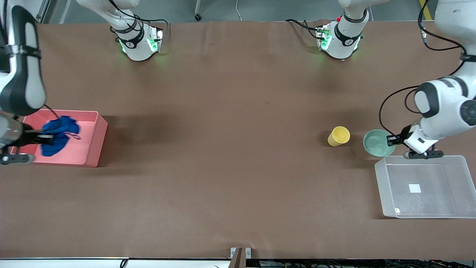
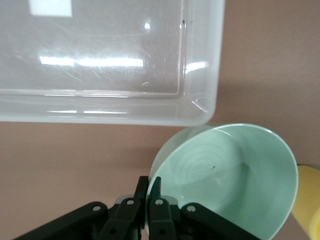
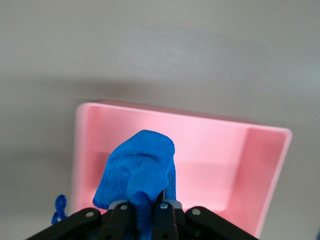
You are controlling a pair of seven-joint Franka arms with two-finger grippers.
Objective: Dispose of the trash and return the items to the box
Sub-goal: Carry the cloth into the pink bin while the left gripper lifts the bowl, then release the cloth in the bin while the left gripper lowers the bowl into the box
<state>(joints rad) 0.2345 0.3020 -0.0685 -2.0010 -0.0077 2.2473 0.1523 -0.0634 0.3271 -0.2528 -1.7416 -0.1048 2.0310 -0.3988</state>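
My left gripper (image 1: 391, 140) is shut on the rim of the mint-green bowl (image 1: 376, 144), one finger inside and one outside. In the left wrist view the gripper (image 2: 149, 181) holds the bowl (image 2: 235, 175) by the corner of the clear box (image 2: 100, 60). The box (image 1: 424, 169), with its white label, lies nearer the front camera than the bowl. The yellow cup (image 1: 338, 136) stands beside the bowl, toward the right arm's end, and shows at the left wrist view's edge (image 2: 310, 212). My right gripper (image 1: 47, 138) is shut on the blue cloth (image 1: 61, 132) over the pink bin (image 1: 91, 149). The right wrist view shows the cloth (image 3: 142, 165) hanging in the gripper (image 3: 148, 204).
The pink bin (image 3: 215, 150) stands at the right arm's end of the brown table (image 1: 223, 149). Both arm bases stand along the table edge farthest from the front camera.
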